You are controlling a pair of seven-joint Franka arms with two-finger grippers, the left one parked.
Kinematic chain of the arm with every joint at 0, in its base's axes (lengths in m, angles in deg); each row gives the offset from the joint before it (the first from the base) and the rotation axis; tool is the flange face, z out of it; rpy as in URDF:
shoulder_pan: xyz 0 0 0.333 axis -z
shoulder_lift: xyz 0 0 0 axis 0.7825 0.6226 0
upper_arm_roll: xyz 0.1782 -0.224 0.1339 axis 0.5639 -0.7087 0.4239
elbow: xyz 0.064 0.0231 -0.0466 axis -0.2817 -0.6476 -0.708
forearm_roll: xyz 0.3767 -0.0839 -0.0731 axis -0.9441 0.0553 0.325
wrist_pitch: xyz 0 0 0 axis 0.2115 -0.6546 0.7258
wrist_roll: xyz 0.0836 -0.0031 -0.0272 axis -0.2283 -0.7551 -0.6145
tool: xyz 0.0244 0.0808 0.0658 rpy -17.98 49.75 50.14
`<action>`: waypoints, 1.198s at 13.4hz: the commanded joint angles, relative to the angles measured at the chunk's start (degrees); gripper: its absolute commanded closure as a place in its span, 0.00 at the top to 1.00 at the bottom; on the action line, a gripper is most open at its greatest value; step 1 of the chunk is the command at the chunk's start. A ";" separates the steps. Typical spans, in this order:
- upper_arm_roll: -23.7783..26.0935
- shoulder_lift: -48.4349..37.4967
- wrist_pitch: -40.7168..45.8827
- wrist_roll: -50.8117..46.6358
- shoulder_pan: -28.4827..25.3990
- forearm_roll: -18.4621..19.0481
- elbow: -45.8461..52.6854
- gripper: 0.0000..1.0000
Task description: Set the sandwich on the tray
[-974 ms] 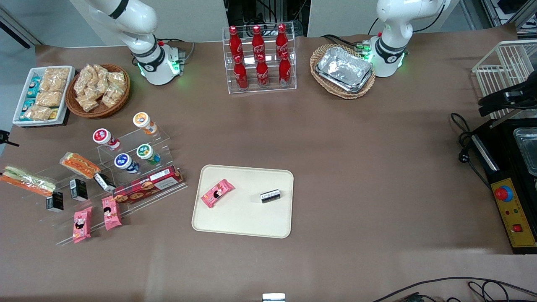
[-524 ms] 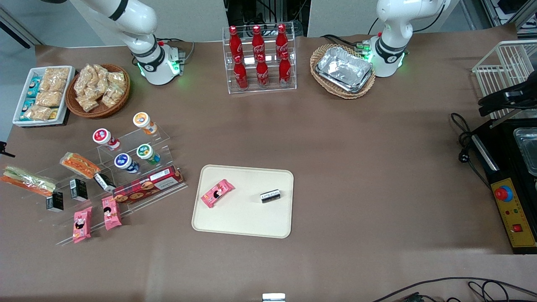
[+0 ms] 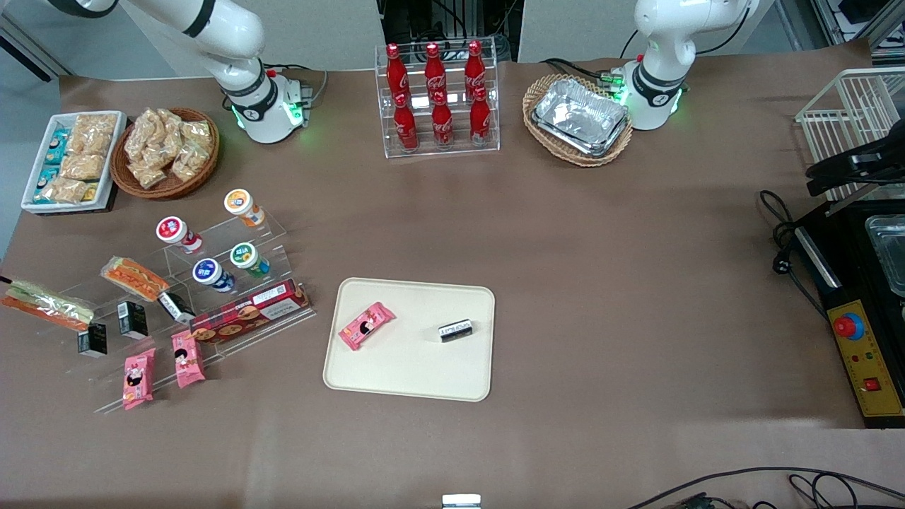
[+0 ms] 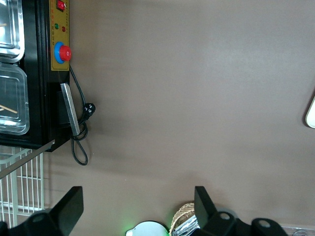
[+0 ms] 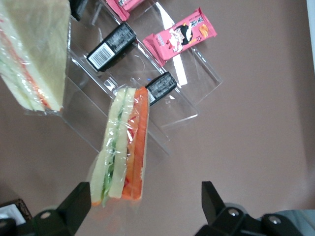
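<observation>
Sandwich lies on the clear acrylic stand at the working arm's end of the tabletop, same spot as a second ago. It is nowhere near the tray, which sits mid-tabletop holding a pink snack pack and a small black packet, both unmoved. The stubbier sandwich is just beside the long one on the stand, farther from the front camera.

Claw is out of the front view now; a second ago a dark bit of it showed at that view's edge near the sandwich, now almost gone. In the right wrist view the claw hangs above the sandwich, fingers spread wide with the sandwich's end between them, holding nothing. The same view shows black packets and a pink pack on the stand near it.
</observation>
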 commanded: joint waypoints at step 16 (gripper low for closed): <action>0.33 5.36 0.24 -2.80 1.08 -0.31 2.29 1.00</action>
